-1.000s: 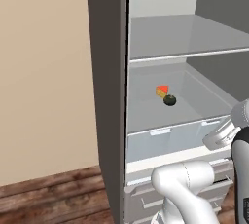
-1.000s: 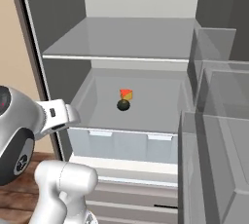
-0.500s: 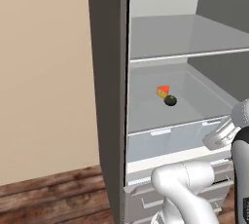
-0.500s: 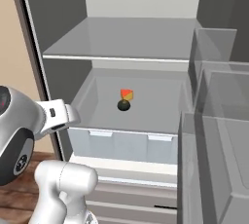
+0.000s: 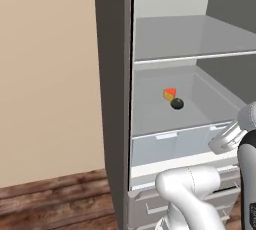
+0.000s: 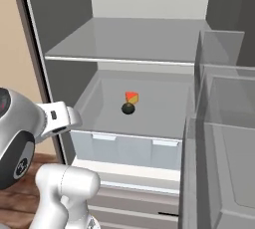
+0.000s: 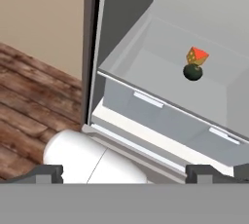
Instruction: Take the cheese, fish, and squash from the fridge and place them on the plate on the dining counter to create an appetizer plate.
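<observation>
Left base view: my fridge (image 5: 115,74) is standing open, beige wall on its left and wood floor (image 5: 50,204) below. The cheese (image 5: 169,94) sits on the lower pale shelf, with the squash (image 5: 177,104) touching its front corner. The see-through drawer (image 5: 170,146) is right under that shelf.

Right base view: same pair mid-shelf, cheese (image 6: 131,97) behind, squash (image 6: 128,108) just in front of it. An upper shelf (image 6: 129,41) sits above them, drawer (image 6: 127,148) below, and the door bins (image 6: 219,138) are on the right.

Hand view: looking down at an angle over the drawer front (image 7: 160,116). Cheese (image 7: 196,56) and squash (image 7: 192,72) are far back on the shelf, well apart from me. My end effector (image 7: 124,173) is spread wide with nothing in it, just the two dark fingertips (image 7: 44,173) poking up at the bottom.

Fish: can't spot it, so no idea where it is.
</observation>
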Robot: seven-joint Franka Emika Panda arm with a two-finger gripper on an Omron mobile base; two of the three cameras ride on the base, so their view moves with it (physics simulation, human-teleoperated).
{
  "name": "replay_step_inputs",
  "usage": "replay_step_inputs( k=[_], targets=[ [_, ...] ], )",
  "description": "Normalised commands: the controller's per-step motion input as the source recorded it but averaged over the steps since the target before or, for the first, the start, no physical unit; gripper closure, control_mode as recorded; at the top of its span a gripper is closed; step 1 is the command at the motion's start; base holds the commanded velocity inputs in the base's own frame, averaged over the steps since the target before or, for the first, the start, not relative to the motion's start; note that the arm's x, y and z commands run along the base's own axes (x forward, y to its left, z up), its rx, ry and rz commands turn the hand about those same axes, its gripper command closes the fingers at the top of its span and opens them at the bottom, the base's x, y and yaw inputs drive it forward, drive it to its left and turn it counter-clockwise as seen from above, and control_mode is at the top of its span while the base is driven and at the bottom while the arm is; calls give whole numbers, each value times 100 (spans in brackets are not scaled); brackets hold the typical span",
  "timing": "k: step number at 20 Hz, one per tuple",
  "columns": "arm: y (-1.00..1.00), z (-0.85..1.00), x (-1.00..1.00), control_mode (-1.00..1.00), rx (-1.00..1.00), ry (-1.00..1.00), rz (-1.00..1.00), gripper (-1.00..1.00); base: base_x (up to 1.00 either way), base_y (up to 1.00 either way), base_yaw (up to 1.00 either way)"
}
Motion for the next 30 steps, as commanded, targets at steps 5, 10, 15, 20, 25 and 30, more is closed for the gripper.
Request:
replay_step_inputs(
  k=[5,10,15,20,25,30],
  targets=[
    [0,0,0,100,0,0,0,-100,100,-12,9],
    [0,0,0,100,0,0,0,-100,96,-2,4],
    [0,0,0,100,0,0,0,-100,30,0,0],
    [0,0,0,-100,0,0,-3,-100,4,0,-3],
    [-6,-7,21,-100,0,0,-20,-100,0,0,0],
    [-26,-1,42,-100,0,0,-16,-100,0,0,0]
  ],
)
